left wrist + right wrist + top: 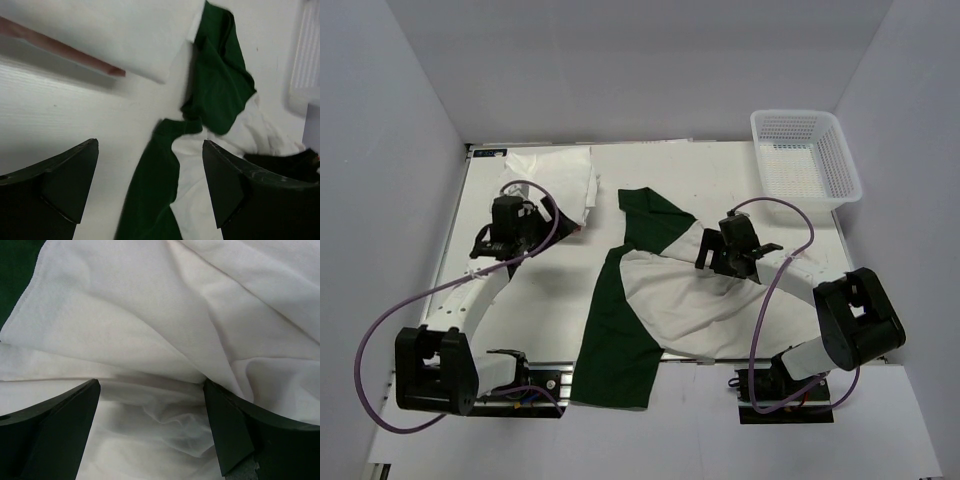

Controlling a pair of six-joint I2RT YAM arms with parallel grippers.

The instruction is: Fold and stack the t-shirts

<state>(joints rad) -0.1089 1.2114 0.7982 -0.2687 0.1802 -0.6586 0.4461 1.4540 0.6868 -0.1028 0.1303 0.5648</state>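
Observation:
A large off-white t-shirt with dark green parts lies crumpled across the middle of the table, its lower green end hanging past the near edge. A folded white t-shirt lies at the back left on top of a red/pink one. My left gripper hovers open beside that pile, with bare table and a green strip showing between its fingers. My right gripper stands open right over the rumpled white cloth, which fills its view.
A white plastic mesh basket stands at the back right corner. Grey walls close in the table on three sides. Purple cables loop from both arms near the front rail.

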